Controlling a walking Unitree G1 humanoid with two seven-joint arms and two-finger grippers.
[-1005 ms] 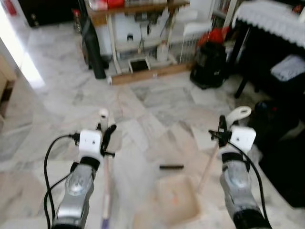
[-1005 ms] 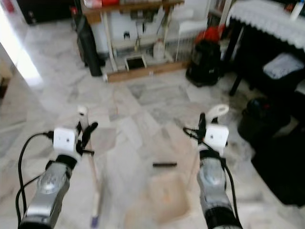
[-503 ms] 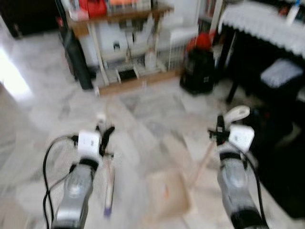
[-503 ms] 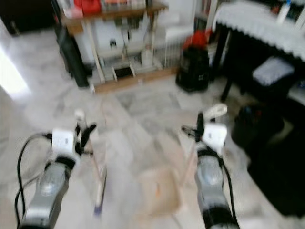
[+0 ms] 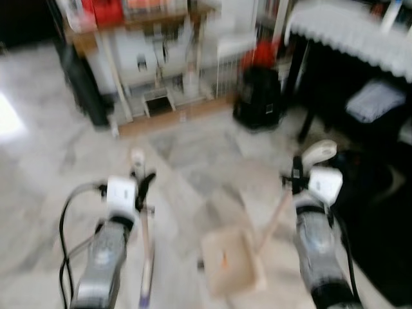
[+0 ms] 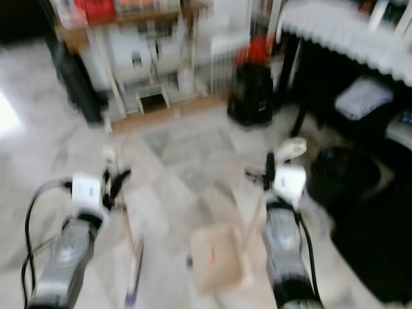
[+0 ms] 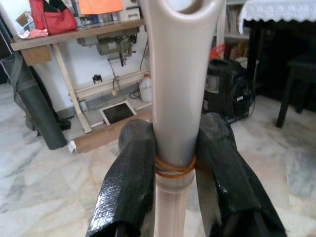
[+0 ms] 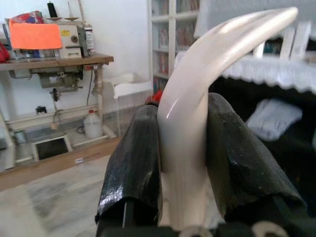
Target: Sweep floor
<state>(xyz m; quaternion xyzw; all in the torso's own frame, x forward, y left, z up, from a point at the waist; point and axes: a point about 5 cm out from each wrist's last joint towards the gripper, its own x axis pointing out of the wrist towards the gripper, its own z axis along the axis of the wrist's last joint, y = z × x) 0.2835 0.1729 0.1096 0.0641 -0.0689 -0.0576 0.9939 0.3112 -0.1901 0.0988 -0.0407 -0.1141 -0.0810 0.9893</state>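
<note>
Left gripper (image 7: 174, 163) clamped on broom handle (image 7: 175, 74); right gripper (image 8: 182, 143) clamped on dustpan handle (image 8: 190, 123); dustpan (image 5: 230, 262) on floor, 6 o'clock.

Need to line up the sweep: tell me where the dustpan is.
The dustpan sits on the floor between the arms, nearer the right gripper, which holds its handle.
</note>
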